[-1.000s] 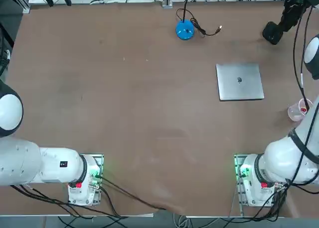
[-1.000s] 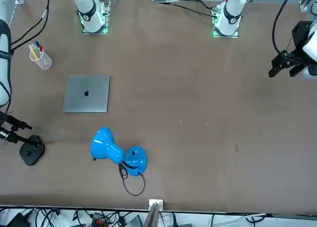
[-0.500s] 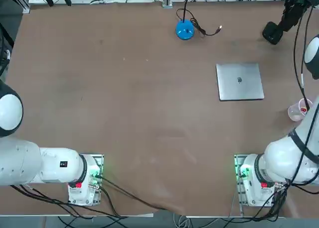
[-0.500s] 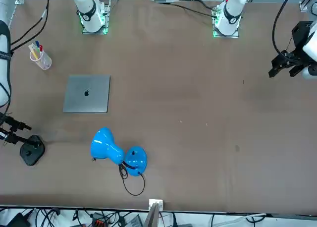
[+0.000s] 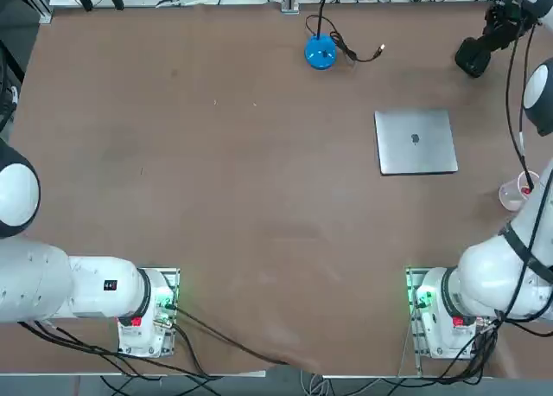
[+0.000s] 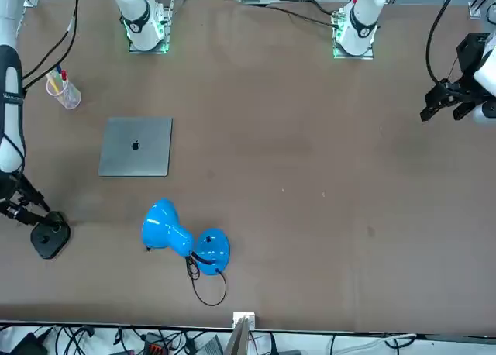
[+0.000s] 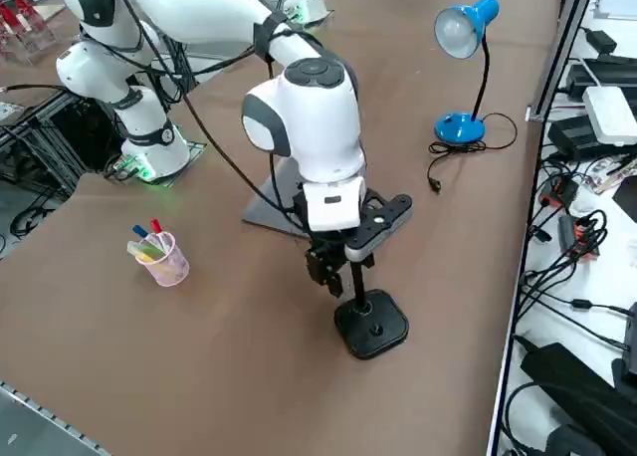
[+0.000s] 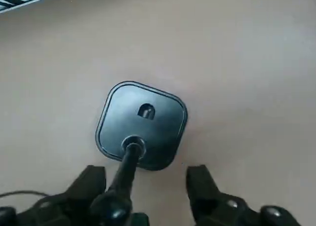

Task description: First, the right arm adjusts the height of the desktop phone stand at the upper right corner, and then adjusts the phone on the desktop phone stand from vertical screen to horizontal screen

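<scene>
tool: hanging over the stand, fingers spread wide on either side of the pole, gripping nothing.
stand: sitting at the far right corner of the table, base flat on the surface, thin pole rising into the gap between the fingers, nearer one finger than the other.
phone: not visible at the head of the stand, just under the wrist; its orientation is hard to read here.
arm: reaching out over the corner, wrist pointing down.
nearby: laptop lying flat, well apart from the stand; lamp standing further along the edge; pen cup near the arm.
step: seemingly working on the height adjustment, with the pole let go.
next: probably calling for either a fresh grip on the pole or a rise to the phone for turning it sideways.
</scene>
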